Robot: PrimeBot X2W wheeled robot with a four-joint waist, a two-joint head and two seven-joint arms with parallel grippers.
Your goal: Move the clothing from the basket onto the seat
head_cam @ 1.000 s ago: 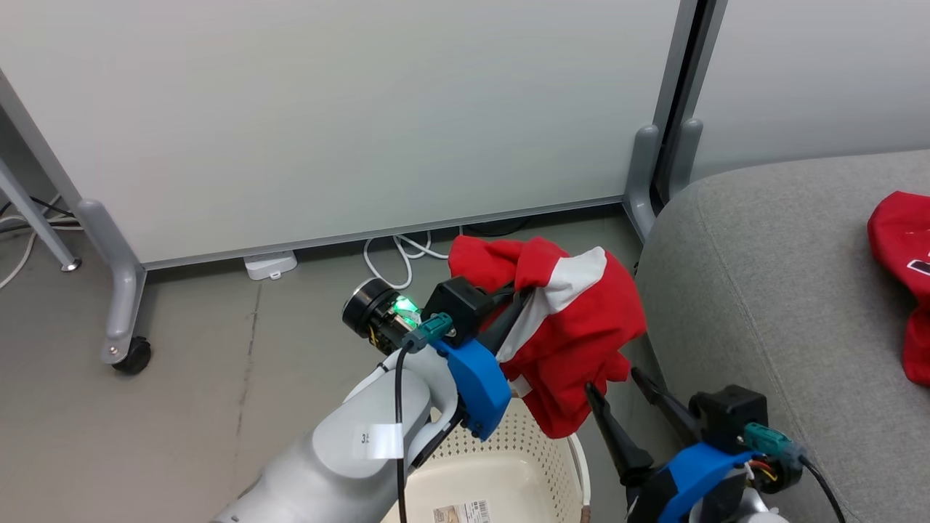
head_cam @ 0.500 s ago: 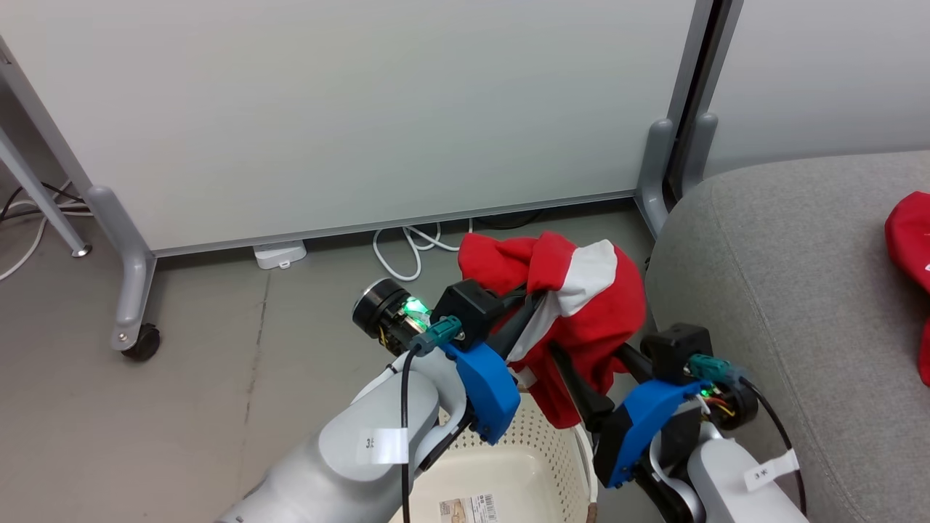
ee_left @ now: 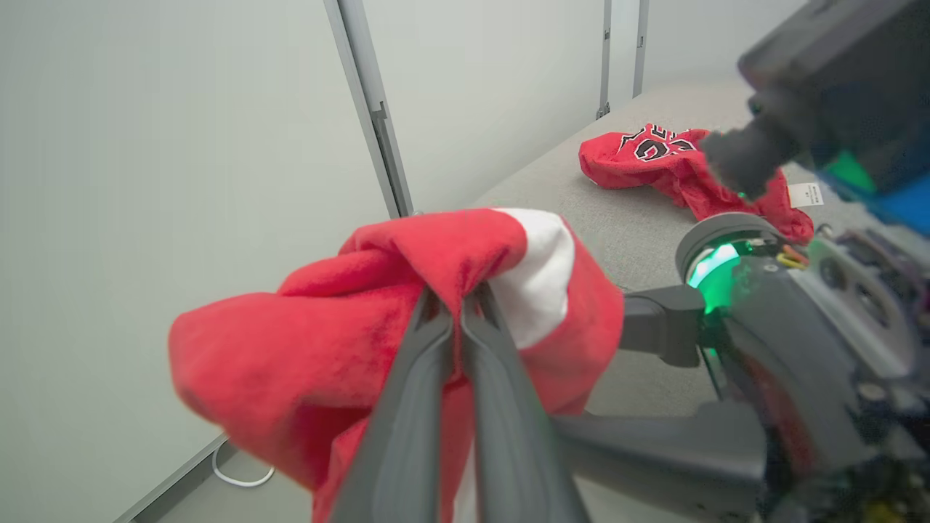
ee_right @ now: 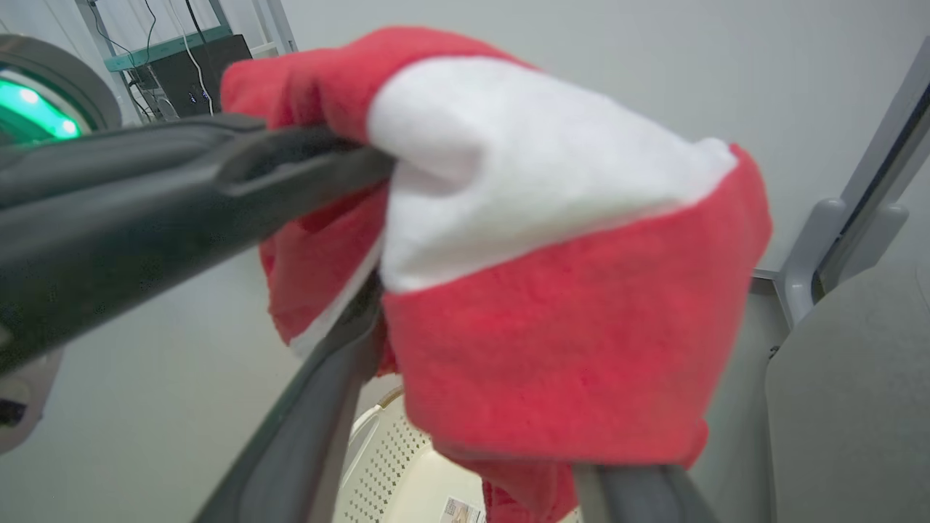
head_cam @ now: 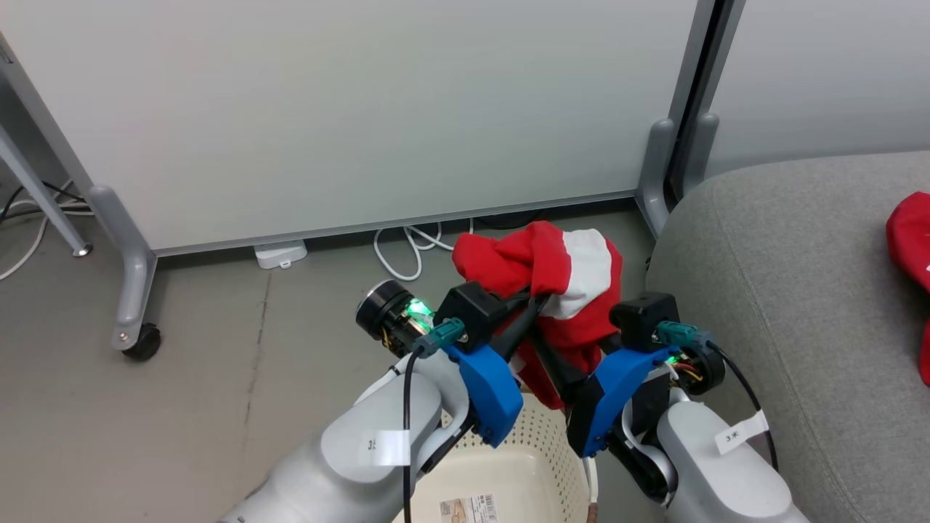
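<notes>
**Left pincer (head_cam: pixel 541 303) clamped on shorts (head_cam: pixel 577 265)**

Its fingers pinch a fold of the red-and-white shorts, which hang above the basket (head_cam: pixel 541 443), just beside the grey seat (head_cam: pixel 785 305). The right pincer (head_cam: pixel 570 347) stands spread apart, one finger on either side of the hanging cloth. The jersey (ee_left: pixel 654 156) lies on the seat.

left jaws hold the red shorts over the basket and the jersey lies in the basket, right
No: the jersey lies on the seat, per the left wrist view. The left jaws do hold the shorts over the basket.
</notes>
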